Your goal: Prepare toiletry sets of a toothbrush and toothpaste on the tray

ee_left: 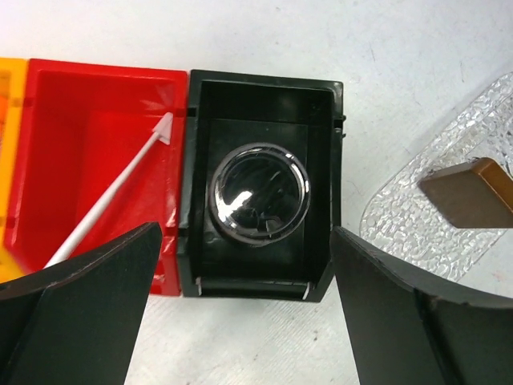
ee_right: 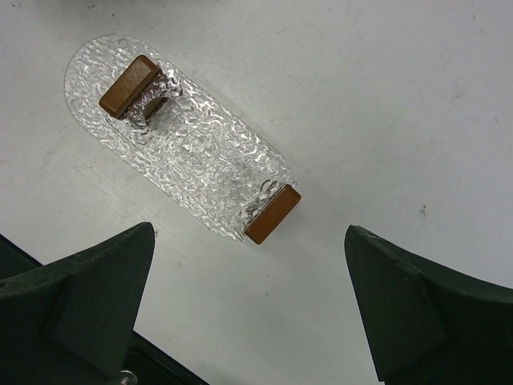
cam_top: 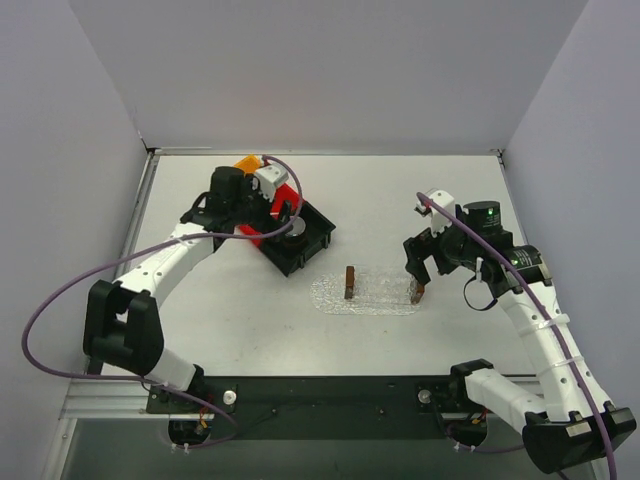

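A white, lightly scuffed table (cam_top: 400,200) fills the middle. Plain pale walls close it in: a back wall (cam_top: 330,70) at 12 o'clock, side walls at 9 and 3 o'clock. A metal rail (cam_top: 100,405) edges 6 o'clock. The light is even and the shadows soft.

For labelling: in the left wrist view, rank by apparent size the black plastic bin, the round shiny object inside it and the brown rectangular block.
1. black plastic bin
2. round shiny object
3. brown rectangular block

Table (cam_top: 260,335), white.
Clear bumpy tray (cam_top: 378,298), centre, with upright brown blocks (cam_top: 350,282) at both ends.
Orange bin (cam_top: 245,163), red bin (cam_top: 289,196) and black bin (cam_top: 316,236) in a row, far left, under the left gripper (cam_top: 283,222).
Right gripper (cam_top: 421,268) above the tray's right end.
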Controlling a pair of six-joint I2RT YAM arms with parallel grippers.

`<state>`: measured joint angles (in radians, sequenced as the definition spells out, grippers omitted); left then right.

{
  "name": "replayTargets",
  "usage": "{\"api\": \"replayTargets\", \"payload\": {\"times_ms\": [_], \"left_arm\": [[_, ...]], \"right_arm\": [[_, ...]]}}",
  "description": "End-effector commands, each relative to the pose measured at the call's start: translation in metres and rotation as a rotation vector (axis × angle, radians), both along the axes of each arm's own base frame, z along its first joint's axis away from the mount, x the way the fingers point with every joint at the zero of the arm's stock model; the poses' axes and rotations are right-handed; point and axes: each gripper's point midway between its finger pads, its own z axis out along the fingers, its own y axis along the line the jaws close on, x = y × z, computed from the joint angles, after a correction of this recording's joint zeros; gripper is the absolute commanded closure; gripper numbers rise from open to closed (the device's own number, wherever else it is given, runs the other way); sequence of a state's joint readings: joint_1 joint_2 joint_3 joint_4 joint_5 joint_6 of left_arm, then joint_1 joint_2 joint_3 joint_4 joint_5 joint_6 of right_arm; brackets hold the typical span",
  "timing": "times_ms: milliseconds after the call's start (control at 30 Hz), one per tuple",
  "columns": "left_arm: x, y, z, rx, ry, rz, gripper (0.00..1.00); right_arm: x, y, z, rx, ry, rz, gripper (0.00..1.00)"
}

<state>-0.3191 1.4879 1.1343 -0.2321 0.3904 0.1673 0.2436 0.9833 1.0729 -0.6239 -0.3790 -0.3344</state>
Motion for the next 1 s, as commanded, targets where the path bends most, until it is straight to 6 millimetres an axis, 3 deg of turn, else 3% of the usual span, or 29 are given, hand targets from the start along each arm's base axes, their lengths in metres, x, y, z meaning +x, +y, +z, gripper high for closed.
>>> {"api": "replayTargets", "payload": {"times_ms": [0,300,800,967], "left_arm": [[0.014,-0.020,0.000,0.042,-0.008,0.020,0.03],[0.037,-0.036,-0.028,0.116,0.010,0.059,0.03],[0.042,-0.045,-0.055,0.189,0.023,0.067,0.03],[0.042,-0.045,-0.056,0.195,0.031,0.070,0.19]], "right_arm": [[-0.001,0.003,-0.001,0.032,0.000,-0.014,0.00],[-0.007,-0.006,-0.003,0.009,-0.019,-0.036,0.00],[-0.010,-0.008,-0.017,-0.012,0.003,-0.025,0.00],[-0.013,-0.010,-0.019,-0.020,-0.002,-0.029,0.00]]}}
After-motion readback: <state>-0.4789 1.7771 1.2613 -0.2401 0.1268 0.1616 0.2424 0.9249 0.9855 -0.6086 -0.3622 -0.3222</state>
